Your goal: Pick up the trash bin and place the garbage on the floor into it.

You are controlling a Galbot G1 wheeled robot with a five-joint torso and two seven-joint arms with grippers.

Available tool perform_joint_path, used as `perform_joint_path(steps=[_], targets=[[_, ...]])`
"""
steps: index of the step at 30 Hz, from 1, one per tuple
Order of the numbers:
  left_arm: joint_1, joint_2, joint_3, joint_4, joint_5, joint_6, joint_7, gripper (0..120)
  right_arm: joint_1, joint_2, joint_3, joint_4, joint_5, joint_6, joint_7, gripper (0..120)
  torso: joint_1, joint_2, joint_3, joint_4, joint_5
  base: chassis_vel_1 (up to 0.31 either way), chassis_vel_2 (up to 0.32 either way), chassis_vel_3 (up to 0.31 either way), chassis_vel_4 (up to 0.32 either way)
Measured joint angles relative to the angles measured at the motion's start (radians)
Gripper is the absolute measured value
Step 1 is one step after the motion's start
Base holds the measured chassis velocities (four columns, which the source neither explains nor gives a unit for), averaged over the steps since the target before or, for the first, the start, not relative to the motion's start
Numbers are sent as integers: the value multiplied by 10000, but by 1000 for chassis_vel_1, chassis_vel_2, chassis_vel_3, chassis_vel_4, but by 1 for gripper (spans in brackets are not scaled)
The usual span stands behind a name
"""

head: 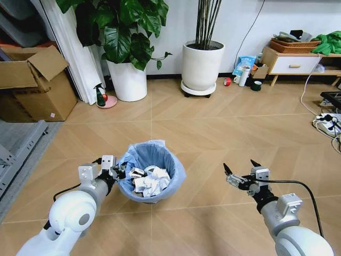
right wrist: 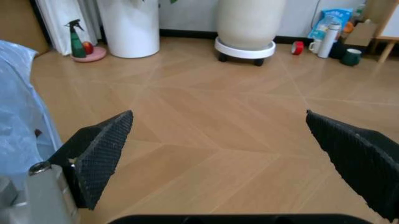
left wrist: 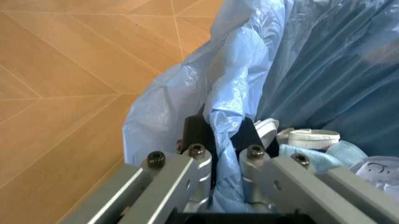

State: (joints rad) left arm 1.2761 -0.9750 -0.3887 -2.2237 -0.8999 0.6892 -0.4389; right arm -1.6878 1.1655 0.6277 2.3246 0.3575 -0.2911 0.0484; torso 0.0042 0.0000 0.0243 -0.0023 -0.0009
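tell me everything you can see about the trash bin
The small round dark trash bin has a crinkly light blue plastic bag lining it and folded over its rim. It stands upright over the herringbone wooden floor; whether it rests on the floor cannot be told. Inside lie crumpled white paper wads and wrappers. The left end effector is shut on its rim; the left wrist view shows the fingers pinching the bag there. The right end effector hangs open, apart from it.
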Motion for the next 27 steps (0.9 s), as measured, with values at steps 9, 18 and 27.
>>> perform_joint_path(steps=[9,18,27], targets=[[100,32,-34,-2,20,-58,-8,0,18,-81,-37,-81,47,-1,-50,100,-2,0,-3,0,2,59,-48,-58,44],[206,-26,-34,-3,108,-84,-8,0,5,-80,-39,-127,50,33,-79,100,-4,0,-4,1,3,140,-147,-135,148],[198,-95,-29,2,131,-93,-8,0,94,-115,-77,-202,64,78,-99,100,-4,0,-4,1,1,142,-138,-144,127]])
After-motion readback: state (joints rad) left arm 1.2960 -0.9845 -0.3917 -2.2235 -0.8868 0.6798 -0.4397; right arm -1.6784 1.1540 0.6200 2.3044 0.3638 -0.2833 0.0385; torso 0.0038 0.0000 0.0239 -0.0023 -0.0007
